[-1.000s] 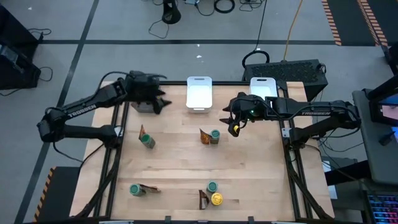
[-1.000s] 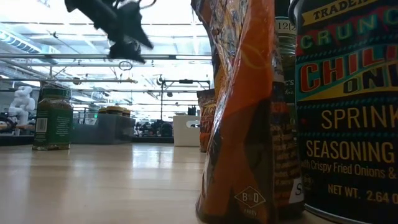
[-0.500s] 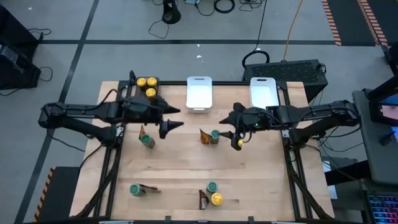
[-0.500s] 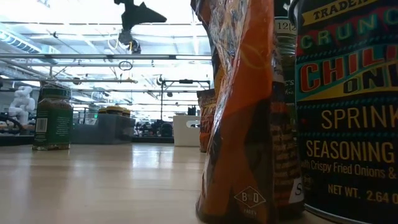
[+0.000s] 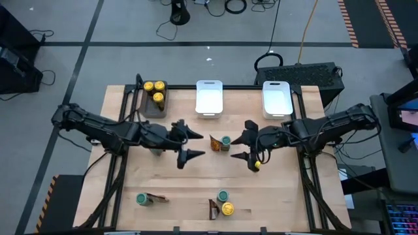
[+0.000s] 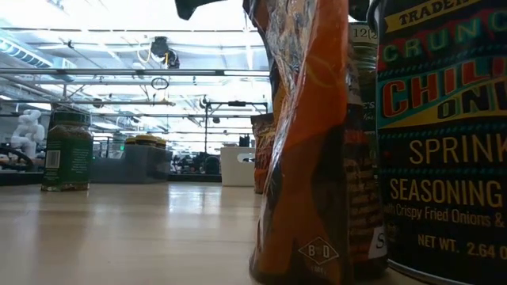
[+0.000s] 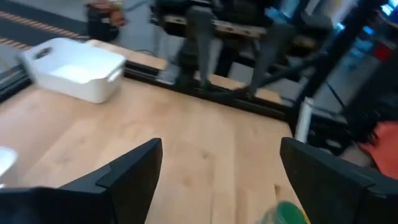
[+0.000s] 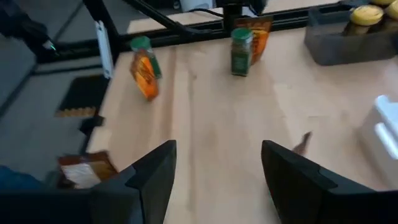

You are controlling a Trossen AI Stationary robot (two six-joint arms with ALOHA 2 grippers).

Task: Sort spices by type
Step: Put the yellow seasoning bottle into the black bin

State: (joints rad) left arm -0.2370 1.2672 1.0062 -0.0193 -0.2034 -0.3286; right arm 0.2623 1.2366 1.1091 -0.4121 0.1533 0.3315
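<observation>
Both arms hover mid-table. The left end effector [image 5: 188, 144] is spread and empty; so is the right end effector [image 5: 244, 147]. Between them stand a green-lidded round jar [image 5: 225, 141] and a brown-orange flat packet [image 5: 214, 142], touching. Another green-lidded jar, at the front middle, looks the next pick, needing a descent.

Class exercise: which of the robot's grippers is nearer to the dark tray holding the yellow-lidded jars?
Left. The left gripper hangs over mid-table, nearer the dark tray at the far left corner. The right gripper is farther off, beyond the middle white tray.
</observation>
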